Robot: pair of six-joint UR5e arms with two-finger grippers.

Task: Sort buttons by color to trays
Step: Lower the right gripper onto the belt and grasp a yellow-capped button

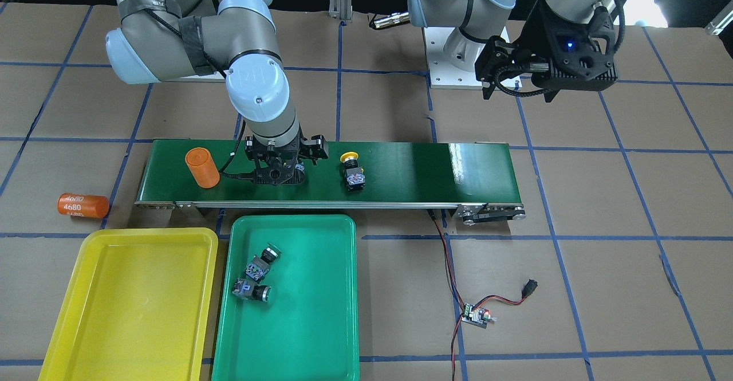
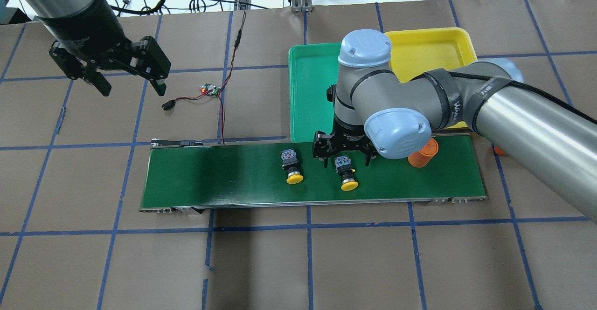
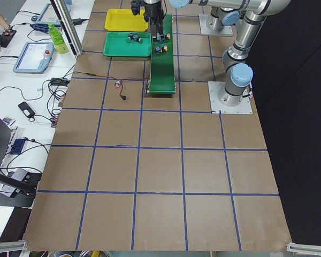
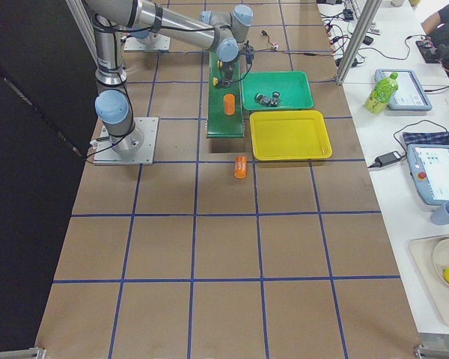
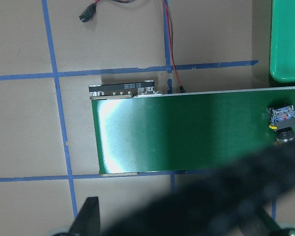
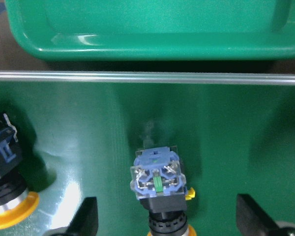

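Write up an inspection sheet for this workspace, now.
Surface: paper-covered table with blue tape grid; green conveyor belt on it.
Job's things: first green button and second green button in green tray; yellow tray holds nothing; first yellow button and second yellow button on belt.
Clutter: orange cylinder on belt; second orange cylinder on table.
Grippers: right gripper open, straddling second yellow button; left gripper open, holding nothing.
Cables: red-black wires from belt to circuit board.
Surroundings: bench with tablets, bottle.
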